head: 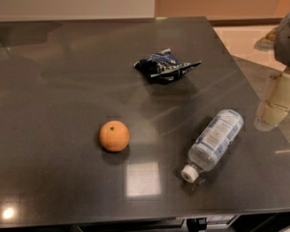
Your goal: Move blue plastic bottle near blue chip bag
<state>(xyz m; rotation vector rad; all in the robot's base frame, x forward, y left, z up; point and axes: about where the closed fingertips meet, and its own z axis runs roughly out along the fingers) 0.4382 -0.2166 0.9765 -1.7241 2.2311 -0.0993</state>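
Observation:
The blue plastic bottle (214, 142) lies on its side on the dark table (63, 81), at the front right, with its white cap pointing toward the front edge. The blue chip bag (165, 65) lies crumpled farther back, near the table's middle right, well apart from the bottle. My gripper (272, 115), cream-coloured under a grey arm, hangs at the right edge of the view. It is above the table's right side, to the right of the bottle and a little behind it, and is not touching the bottle.
An orange (114, 136) sits on the table left of the bottle, near the middle front. The table's right edge runs diagonally close behind the gripper. A pale floor and wall lie beyond the table.

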